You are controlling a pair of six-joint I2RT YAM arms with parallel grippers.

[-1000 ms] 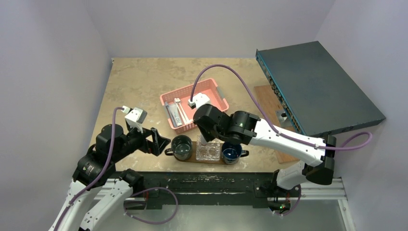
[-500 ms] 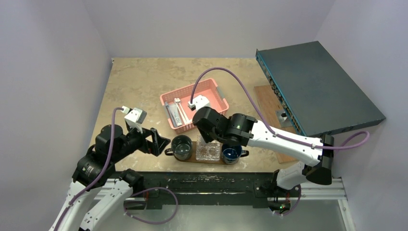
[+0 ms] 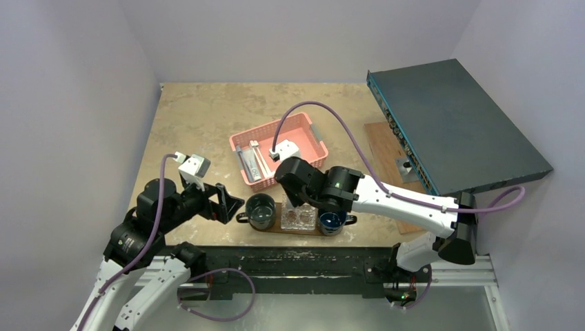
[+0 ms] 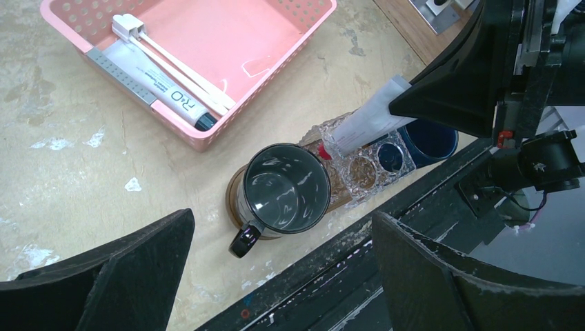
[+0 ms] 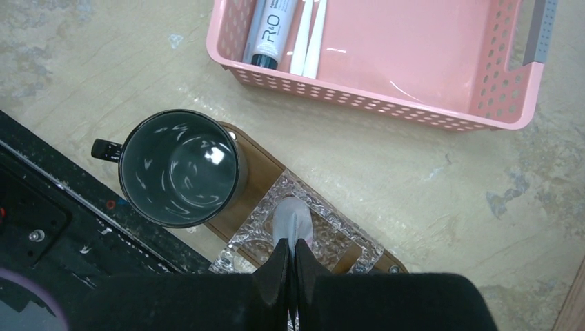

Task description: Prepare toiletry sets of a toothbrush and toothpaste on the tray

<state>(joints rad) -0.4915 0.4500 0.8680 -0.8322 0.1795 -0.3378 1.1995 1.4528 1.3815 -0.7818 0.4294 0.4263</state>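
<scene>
My right gripper point(image 5: 290, 243) is shut on a pale grey-white toothpaste tube point(image 5: 292, 222), which hangs cap-down over a clear glass holder point(image 5: 331, 241). The holder stands on the dark brown tray point(image 5: 259, 176), between a dark mug point(image 5: 178, 167) and a blue mug point(image 4: 429, 141). The left wrist view shows the tube point(image 4: 365, 124) tilted, its red cap at the holder's rim. Another tube point(image 5: 269, 31) and two white toothbrushes point(image 5: 308, 34) lie in the pink basket point(image 5: 386, 103). My left gripper point(image 4: 283, 276) is open and empty, left of the tray point(image 3: 278, 225).
A large dark blue-grey box point(image 3: 448, 124) leans at the right over a paler wooden board point(image 3: 386, 138). The black table rail point(image 3: 296, 258) runs just below the tray. The pink basket point(image 3: 276, 148) sits just behind the tray.
My right gripper has moved slightly down with the tube, closer over the glass holder. The left arm has not moved.
</scene>
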